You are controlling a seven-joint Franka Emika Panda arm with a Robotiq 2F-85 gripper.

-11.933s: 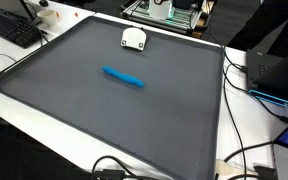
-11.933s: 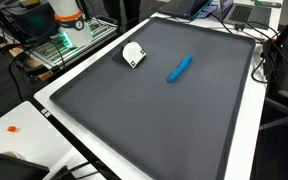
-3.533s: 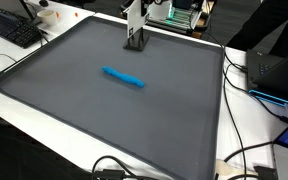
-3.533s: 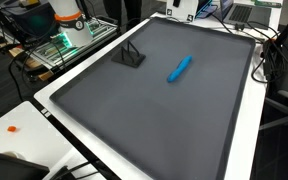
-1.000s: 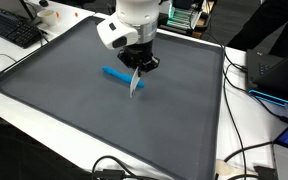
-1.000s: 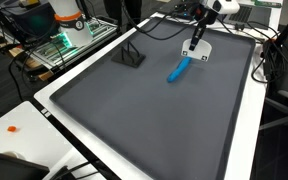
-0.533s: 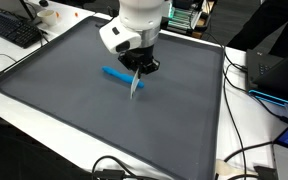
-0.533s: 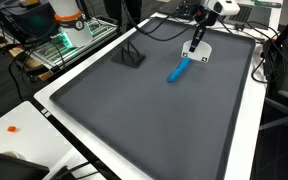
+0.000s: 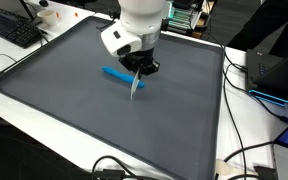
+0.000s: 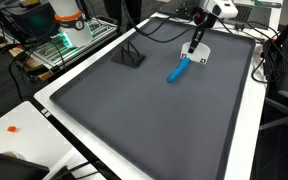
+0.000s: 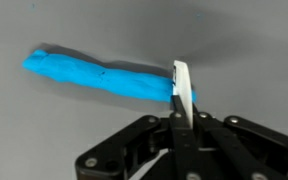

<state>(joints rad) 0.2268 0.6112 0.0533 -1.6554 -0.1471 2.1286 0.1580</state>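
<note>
At the upper left of an exterior view a black keyboard (image 9: 14, 30) lies on the white table, off the edge of the big grey mat (image 9: 64, 95) that fills most of the frame. Just left of centre on that mat lies the blue stick (image 9: 114, 73), flat and slanting a little down to the right, with its right end in view below the arm. Right there the gripper (image 9: 138, 68) hangs from the white arm, pinched closed on a thin white piece (image 9: 135, 86) that points down at the mat beside the stick's right end.

In an exterior view from another side, a small black stand (image 10: 131, 55) sits on the mat (image 10: 144, 115) at the upper left, well apart from the rest. Further right, above centre, is the blue stick (image 10: 179, 68), and at its upper right end the gripper (image 10: 195, 45) holds the white piece (image 10: 201, 53).

In the wrist view the blue stick (image 11: 94, 75) runs from the upper left towards the centre. Right of centre the white piece (image 11: 181, 85) stands edge-on over the stick's right end, clamped between the black fingers (image 11: 199, 130) of the gripper (image 11: 181, 120) rising from the bottom edge. I cannot tell whether piece and stick touch.
</note>
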